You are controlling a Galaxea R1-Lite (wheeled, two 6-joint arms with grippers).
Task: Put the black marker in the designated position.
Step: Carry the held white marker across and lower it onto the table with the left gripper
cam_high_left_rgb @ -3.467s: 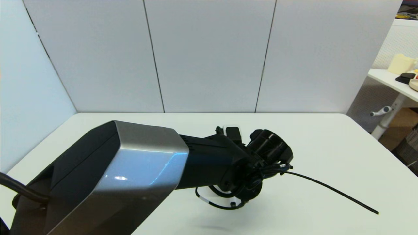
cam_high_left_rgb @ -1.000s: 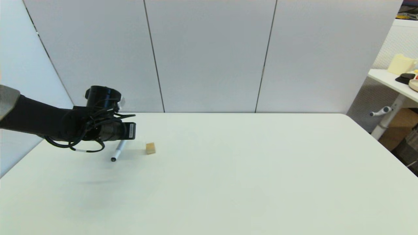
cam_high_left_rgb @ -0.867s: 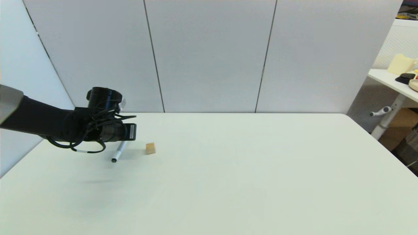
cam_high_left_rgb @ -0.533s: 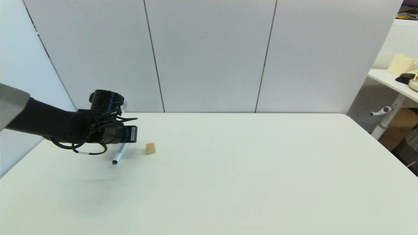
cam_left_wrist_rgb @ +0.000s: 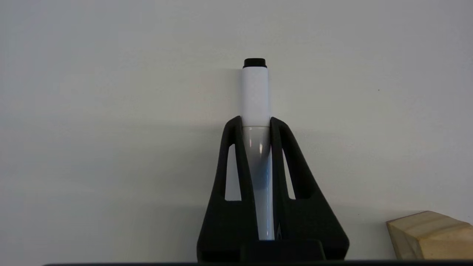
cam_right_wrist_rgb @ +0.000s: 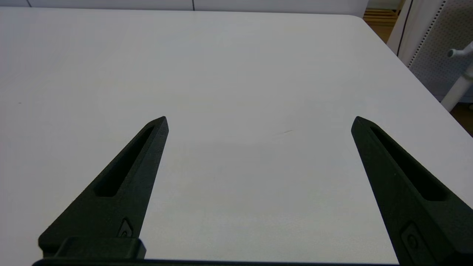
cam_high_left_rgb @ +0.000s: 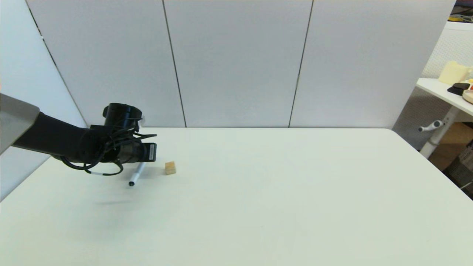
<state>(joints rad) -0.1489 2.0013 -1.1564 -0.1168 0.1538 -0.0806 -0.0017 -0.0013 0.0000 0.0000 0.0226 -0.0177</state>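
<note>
The black marker (cam_high_left_rgb: 135,177) is a slim white pen with a dark end, and it slants down toward the table at the far left. My left gripper (cam_high_left_rgb: 140,166) is shut on its barrel. In the left wrist view the marker (cam_left_wrist_rgb: 255,92) sticks out past the gripper (cam_left_wrist_rgb: 255,120), with both fingers pressed against it. I cannot tell whether its dark end touches the table. A small tan cube (cam_high_left_rgb: 170,168) sits just right of the marker and shows as the cube (cam_left_wrist_rgb: 428,234) beside the gripper. My right gripper (cam_right_wrist_rgb: 258,120) hangs open over bare table and is outside the head view.
The white table (cam_high_left_rgb: 281,199) ends at grey wall panels (cam_high_left_rgb: 236,62) behind and on the left. A second table (cam_high_left_rgb: 443,90) with a few items stands off to the right, past this table's right edge.
Since 3.5 s ago the left arm has swung from the table's middle to the far left. Over the last second it has crept slightly right and nearer with the marker held.
</note>
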